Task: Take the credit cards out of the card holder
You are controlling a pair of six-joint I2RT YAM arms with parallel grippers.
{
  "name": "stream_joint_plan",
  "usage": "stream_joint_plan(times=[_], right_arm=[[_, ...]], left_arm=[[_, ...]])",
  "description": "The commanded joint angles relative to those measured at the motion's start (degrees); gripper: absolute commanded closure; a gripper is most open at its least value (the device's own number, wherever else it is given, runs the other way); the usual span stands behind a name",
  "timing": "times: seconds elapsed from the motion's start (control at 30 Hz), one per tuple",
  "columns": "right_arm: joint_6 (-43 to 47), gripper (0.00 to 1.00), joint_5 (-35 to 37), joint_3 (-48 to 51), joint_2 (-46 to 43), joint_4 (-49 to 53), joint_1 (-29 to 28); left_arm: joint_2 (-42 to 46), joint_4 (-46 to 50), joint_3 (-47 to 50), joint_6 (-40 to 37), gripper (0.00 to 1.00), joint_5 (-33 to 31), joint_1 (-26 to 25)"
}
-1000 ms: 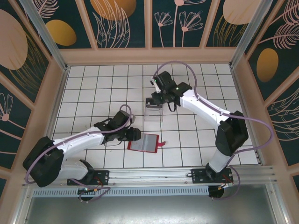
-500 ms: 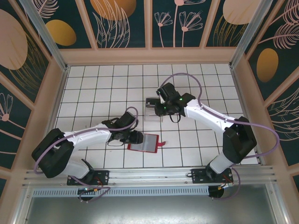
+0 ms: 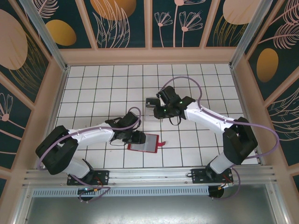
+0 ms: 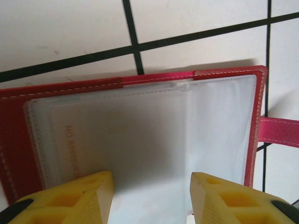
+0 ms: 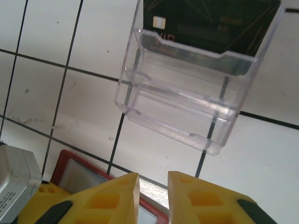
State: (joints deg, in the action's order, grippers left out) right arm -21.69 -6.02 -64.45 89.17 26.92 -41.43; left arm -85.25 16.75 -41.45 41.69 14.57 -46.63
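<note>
Hanging parted over the open red wallet, the left end effector (image 4: 152, 196) may be closed on a slick sleeve (image 4: 219, 121) alone; the right end effector (image 5: 153, 191) is barely parted, empty.

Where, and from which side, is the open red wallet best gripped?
Probably the red closing tab: it juts past the edge of the open red folding wallet, a narrow strip fingers can straddle. Come from that tab side, low over the white tiled table; the cover itself lies flat and wide.
</note>
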Motion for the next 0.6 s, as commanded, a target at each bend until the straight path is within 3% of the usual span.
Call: stream_joint_plan(times=[0.0, 0.17, 0.4, 0.57], right_arm=[[-3.3, 0.76, -2.6, 2.3, -2.3, -2.9, -0.8], [-8.5, 0.76, -7.4, 7.7, -3.8, -7.5, -0.9], [-18.0, 0.78, -15.6, 16.2, -4.7, -16.1, -1.9], [-21.0, 0.77, -18.7, 18.5, -2.2, -20.2, -4.5]], left_arm=[[-1.6, -0.7, -0.2, 1.5, 0.52, 1.7, -0.5], [-1.7, -3.1, 0.0, 2.4, 0.53, 2.8, -0.6], [-0.6, -8.2, 2.9, 4.4, 0.69, 4.2, -0.6], [-0.4, -11.0, 5.3, 5.7, 0.74, 4.5, -0.6]])
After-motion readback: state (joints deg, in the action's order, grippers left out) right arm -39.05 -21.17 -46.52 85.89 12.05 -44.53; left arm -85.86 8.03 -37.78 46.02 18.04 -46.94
